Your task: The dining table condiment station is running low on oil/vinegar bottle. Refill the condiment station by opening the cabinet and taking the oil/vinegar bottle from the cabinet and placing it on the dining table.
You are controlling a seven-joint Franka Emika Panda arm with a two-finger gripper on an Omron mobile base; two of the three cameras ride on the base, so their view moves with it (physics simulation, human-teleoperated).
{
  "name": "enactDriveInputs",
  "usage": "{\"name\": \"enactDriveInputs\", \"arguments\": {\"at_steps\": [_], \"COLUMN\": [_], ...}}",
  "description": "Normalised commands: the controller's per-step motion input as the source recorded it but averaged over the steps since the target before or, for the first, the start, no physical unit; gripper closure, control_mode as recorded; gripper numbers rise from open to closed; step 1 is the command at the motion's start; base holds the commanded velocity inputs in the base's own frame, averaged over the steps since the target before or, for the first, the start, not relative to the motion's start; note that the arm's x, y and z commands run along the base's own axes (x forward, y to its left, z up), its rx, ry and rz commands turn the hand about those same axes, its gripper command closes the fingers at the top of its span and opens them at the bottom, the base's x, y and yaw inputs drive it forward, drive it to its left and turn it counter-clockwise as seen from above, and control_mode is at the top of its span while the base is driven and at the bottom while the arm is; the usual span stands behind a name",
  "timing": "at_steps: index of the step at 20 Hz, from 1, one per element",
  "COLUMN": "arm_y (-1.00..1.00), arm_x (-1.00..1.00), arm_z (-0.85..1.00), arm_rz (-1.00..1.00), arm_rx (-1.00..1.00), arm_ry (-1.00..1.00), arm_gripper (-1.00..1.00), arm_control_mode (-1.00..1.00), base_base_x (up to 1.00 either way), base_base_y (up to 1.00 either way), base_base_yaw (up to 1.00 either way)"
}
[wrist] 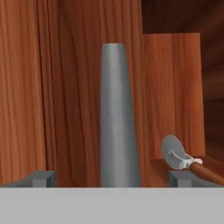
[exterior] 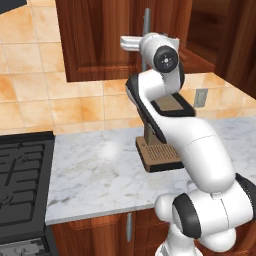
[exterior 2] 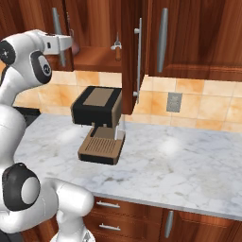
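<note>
My cabinet (exterior 2: 189, 38) is dark reddish-brown wood with a silver bar handle (wrist: 117, 122). The worktop (exterior 2: 189, 160) is white-grey marble, the wall tiles (exterior: 50, 95) mottled orange-tan, the coffee machine (exterior 2: 98, 124) black and brown.

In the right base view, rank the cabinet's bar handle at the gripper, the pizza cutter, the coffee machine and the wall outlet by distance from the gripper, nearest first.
From the gripper:
1. Bar handle, right at the open fingers, upper left.
2. Pizza cutter, on the open cabinet's shelf.
3. Coffee machine, lower, on the counter.
4. Wall outlet, far right on the tiles.
</note>
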Motion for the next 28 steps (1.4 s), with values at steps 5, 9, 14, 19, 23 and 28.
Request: {"name": "enactDriveInputs", "arguments": {"at_steps": [5,9,14,19,23,28], "arm_y": [0.0,0.0,0.0,0.23,0.35,0.24], "arm_x": [0.38,0.33,0.28,0.06,0.46,0.38], "arm_z": [0.0,-0.06,-0.03,0.0,-0.06,-0.14], "arm_rz": [0.05,0.15,0.15,0.04,0.0,0.0], "arm_rx": [0.0,0.0,0.0,0.0,-0.02,-0.01], "arm_ry": [0.0,0.0,0.0,0.0,0.04,0.04], "arm_gripper": [-1.0,1.0,1.0,1.0,1.0,1.0], "arm_control_mode": [-1.0,-1.0,-1.0,-1.0,-1.0,-1.0], "base_base_x": [0.0,0.0,0.0,0.0,0.0,0.0], "base_base_y": [0.0,0.0,0.0,0.0,0.0,0.0], "base_base_yaw": [0.0,0.0,0.0,0.0,0.0,0.0]}}
